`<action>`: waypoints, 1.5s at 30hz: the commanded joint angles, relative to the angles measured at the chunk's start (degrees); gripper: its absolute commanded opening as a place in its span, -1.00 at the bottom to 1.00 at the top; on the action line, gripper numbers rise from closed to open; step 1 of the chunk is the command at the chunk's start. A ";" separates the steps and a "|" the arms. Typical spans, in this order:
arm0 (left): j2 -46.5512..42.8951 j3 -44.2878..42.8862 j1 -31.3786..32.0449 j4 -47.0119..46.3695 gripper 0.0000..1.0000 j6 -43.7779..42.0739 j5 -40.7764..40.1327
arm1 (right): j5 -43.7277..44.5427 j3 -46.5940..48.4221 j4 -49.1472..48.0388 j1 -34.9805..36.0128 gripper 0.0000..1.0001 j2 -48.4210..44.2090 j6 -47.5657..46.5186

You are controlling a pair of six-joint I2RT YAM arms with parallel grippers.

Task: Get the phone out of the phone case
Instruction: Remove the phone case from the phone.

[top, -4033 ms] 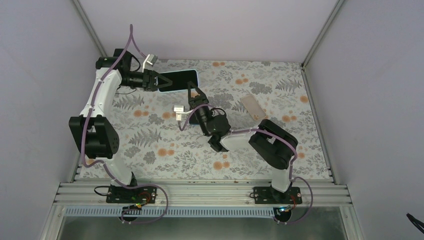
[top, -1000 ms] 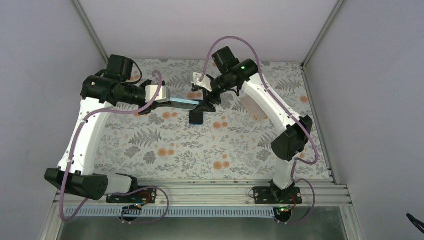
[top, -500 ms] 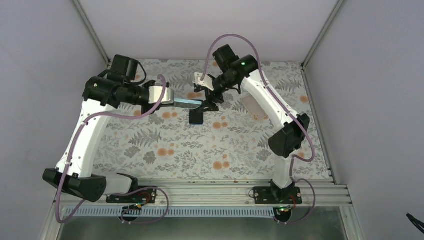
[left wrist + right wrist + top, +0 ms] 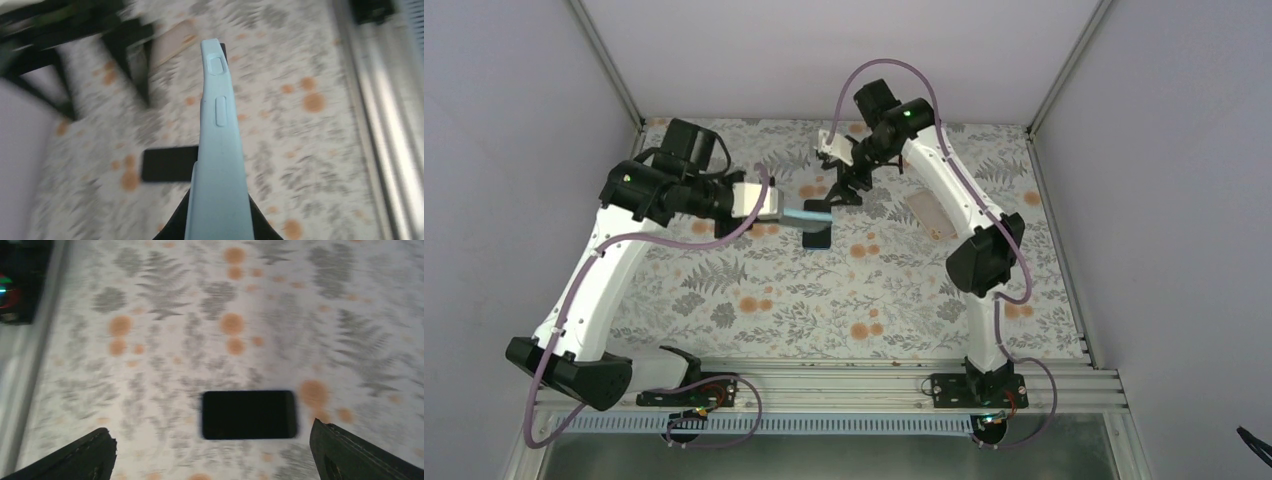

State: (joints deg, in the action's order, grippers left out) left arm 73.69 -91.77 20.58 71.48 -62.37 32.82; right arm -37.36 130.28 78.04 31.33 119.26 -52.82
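My left gripper (image 4: 785, 213) is shut on the phone (image 4: 809, 214), holding it edge-on above the table. Up close, the phone (image 4: 218, 165) shows a pale light-blue side with two raised buttons, and the black fingers (image 4: 179, 227) clamp its near end. The right gripper (image 4: 845, 190) hangs open just beyond the phone's far tip, with nothing between its fingers (image 4: 92, 455). The phone case (image 4: 927, 213), a thin beige shell, lies flat on the table to the right, partly under the right arm. It also shows blurred as the phone case (image 4: 172, 42) in the left wrist view.
Another black phone (image 4: 817, 237) lies flat on the floral table cover below the held phone; this black phone (image 4: 248, 414) sits under the right gripper and shows as a dark slab (image 4: 167, 163) beside the left fingers. Walls close the table's back and sides.
Over the last second the left gripper carried the phone slightly right and nearer, and the right gripper drew back from the phone's tip toward the far wall. Four seconds ago the right arm was folded low mid-table.
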 commanded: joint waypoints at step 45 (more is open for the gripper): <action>-5.84 9.21 3.46 -7.97 -0.95 3.18 6.47 | -12.83 -43.14 -27.45 -3.92 0.93 -32.59 5.64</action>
State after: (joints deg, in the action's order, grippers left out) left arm 69.34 -82.91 24.23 66.92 -60.10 37.10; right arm -47.18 85.65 50.85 27.05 88.12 -47.66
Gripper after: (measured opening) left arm 0.118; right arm 0.969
